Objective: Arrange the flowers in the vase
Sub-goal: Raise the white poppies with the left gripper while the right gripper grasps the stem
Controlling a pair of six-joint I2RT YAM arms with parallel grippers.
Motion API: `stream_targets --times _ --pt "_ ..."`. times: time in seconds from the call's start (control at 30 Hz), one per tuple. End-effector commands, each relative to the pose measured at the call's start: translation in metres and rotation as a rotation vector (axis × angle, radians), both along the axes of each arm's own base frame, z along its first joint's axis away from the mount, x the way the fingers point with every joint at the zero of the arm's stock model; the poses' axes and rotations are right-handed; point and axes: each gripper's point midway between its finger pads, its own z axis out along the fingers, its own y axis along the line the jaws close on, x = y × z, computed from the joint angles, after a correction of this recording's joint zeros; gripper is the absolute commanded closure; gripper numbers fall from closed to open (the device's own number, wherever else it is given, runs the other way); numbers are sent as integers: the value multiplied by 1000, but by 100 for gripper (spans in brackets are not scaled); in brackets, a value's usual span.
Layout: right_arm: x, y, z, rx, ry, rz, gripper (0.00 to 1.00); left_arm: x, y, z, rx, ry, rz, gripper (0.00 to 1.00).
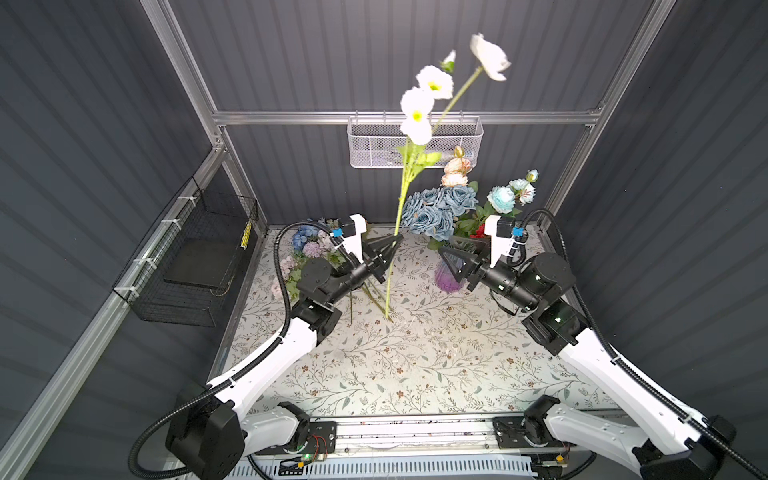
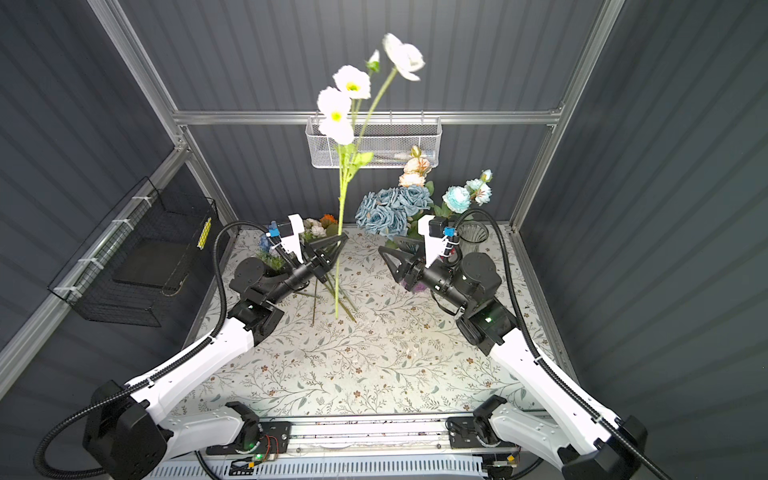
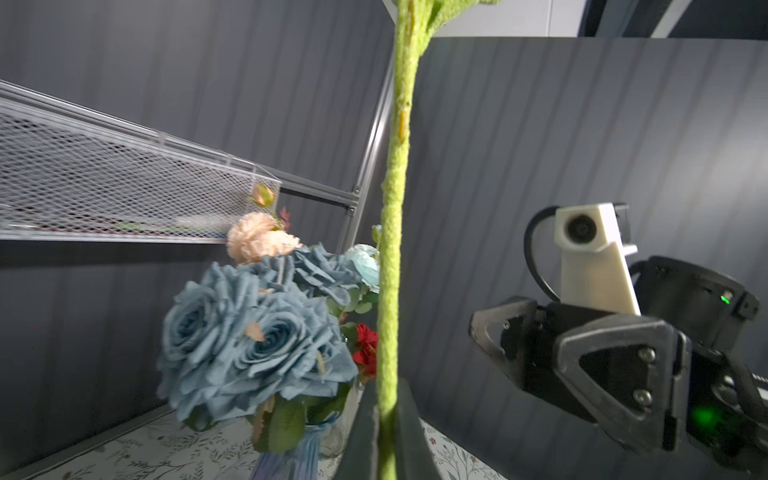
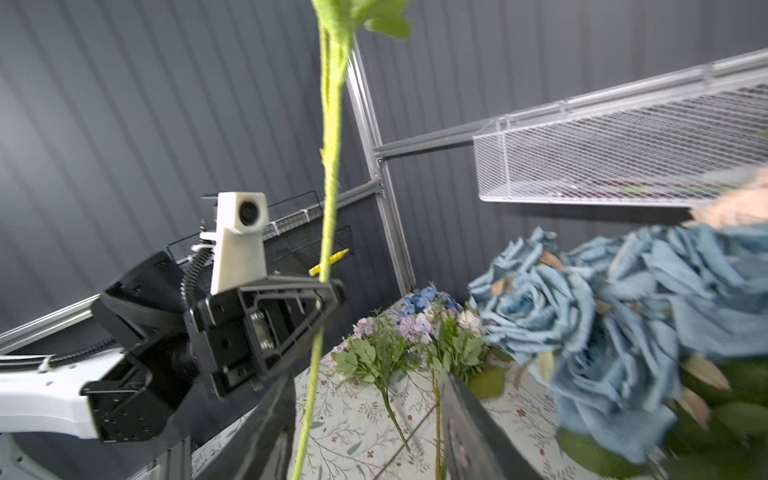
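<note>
White flower [image 1: 415, 112] is clenched in left gripper [image 1: 396, 240]; right gripper [image 1: 446, 246] is parted, empty; vase [image 1: 446, 283] part-filled, loose flowers [image 1: 305, 249] left on table [image 1: 415, 365].

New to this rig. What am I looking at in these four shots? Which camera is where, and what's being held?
Two robot arms are mounted at one edge of a table with a floral cloth. The two wide pictures come from one overhead camera pair and show nearly the same view. The other two come from a camera on each arm's wrist. The left end effector is shut on the green stem of a tall white flower, held upright. The right end effector is open, holding nothing, near a vase filled with blue roses and other blooms. More loose flowers lie on the table behind the left arm.
</note>
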Motion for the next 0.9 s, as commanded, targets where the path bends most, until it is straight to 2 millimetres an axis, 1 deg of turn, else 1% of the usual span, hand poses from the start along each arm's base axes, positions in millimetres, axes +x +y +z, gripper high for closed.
stream_targets --times 0.0,0.1,0.27,0.37,0.43,0.5,0.53,0.6,0.77,0.83,0.87 --pt "-8 12 16 18 -47 71 43 -23 -19 20 23 -125 -70 100" --pt "-4 16 15 26 -35 78 45 -25 -30 17 14 -114 -114 100" --pt "0 21 12 43 -18 93 50 -26 -40 8 18 -97 -151 100" --pt "-1 21 13 52 -19 101 55 -29 -45 3 26 -89 -168 100" --pt "-1 21 14 57 -21 103 61 -30 -49 0 34 -82 -179 100" --pt "6 27 4 41 3 105 64 -31 -51 -3 39 -77 -187 100" --pt "8 27 2 37 8 100 65 -31 -52 -3 40 -78 -189 100" --pt "12 27 -1 30 17 84 72 -34 -53 -3 44 -84 -196 100" --pt "13 26 -4 26 21 76 100 -37 -55 -5 57 -88 -201 100" --pt "14 25 -5 26 23 69 100 -37 -55 -5 61 -89 -204 100" --pt "14 24 -4 26 20 64 100 -37 -55 -5 61 -83 -203 79"
